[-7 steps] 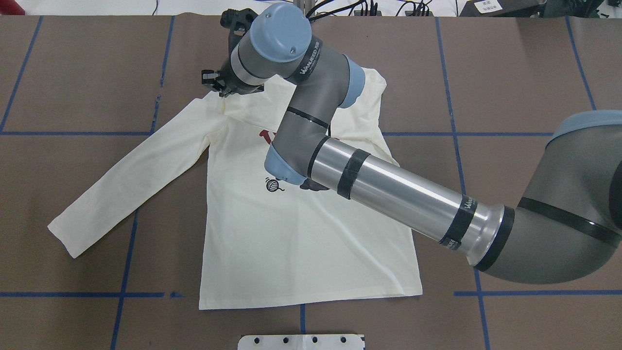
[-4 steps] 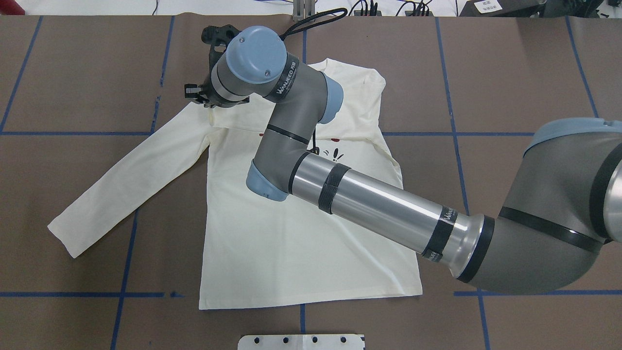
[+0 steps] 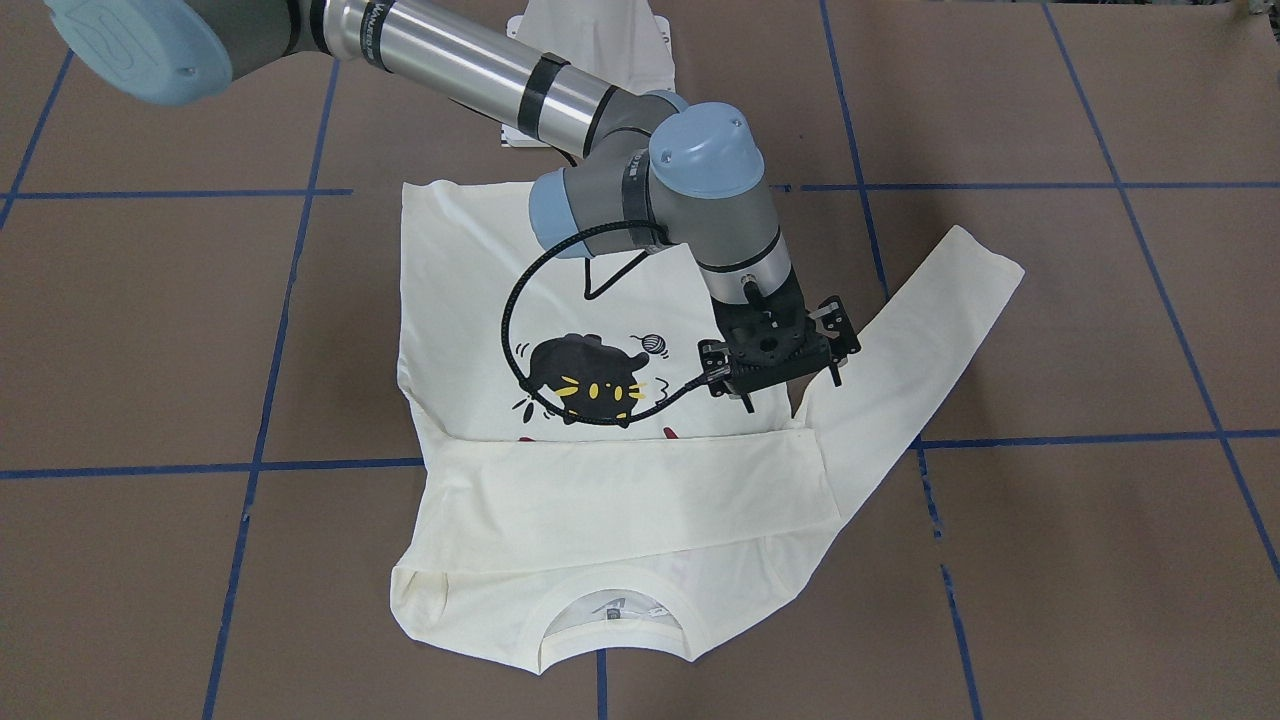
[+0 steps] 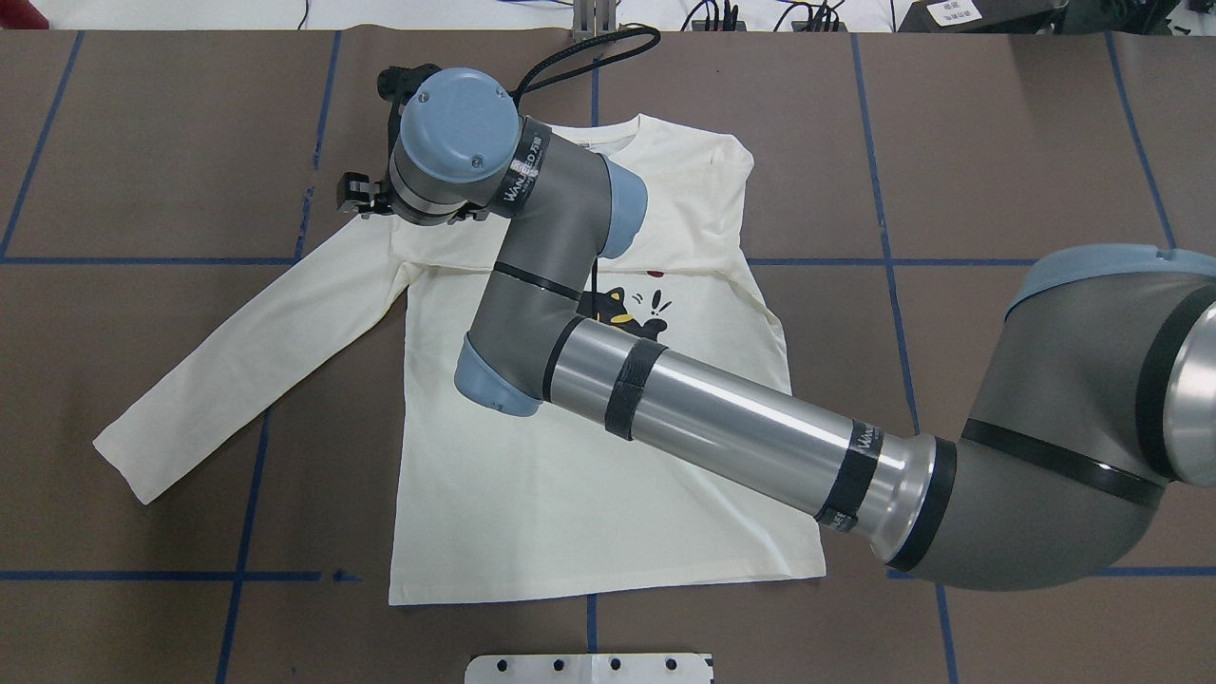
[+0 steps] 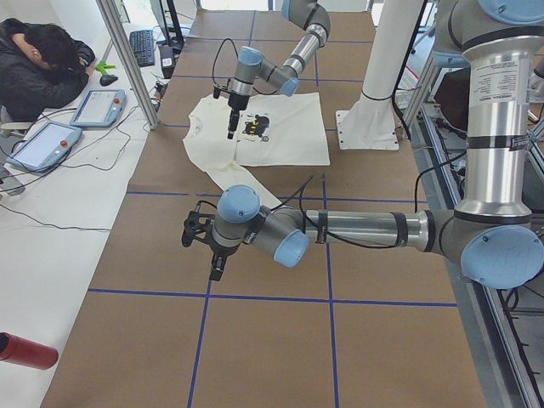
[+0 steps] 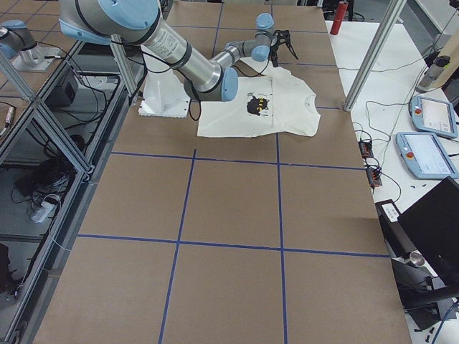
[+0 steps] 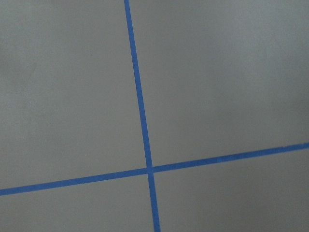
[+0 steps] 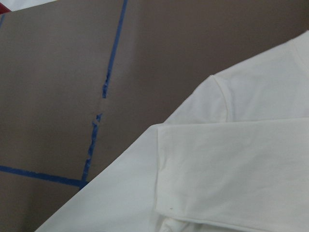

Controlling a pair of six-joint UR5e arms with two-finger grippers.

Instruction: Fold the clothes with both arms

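Your soft cream T-shirt (image 4: 589, 494) lies flat on the brown table (image 4: 997, 142), one sleeve (image 3: 620, 495) folded across its chest. The right gripper (image 3: 790, 392) hangs open over its shoulder; it was closed a moment ago. The left gripper (image 5: 214, 270) hangs open over bare table.

Right arm (image 4: 722, 427) stretched leftward, right pincer (image 3: 792, 393) down, jaws apart. Left arm (image 5: 357, 228) extended low; left pincer (image 5: 216, 272) open.

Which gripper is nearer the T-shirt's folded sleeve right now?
Right. The right gripper hovers just above the folded sleeve's end, by the shoulder. The left gripper hangs over bare table, well off the T-shirt.
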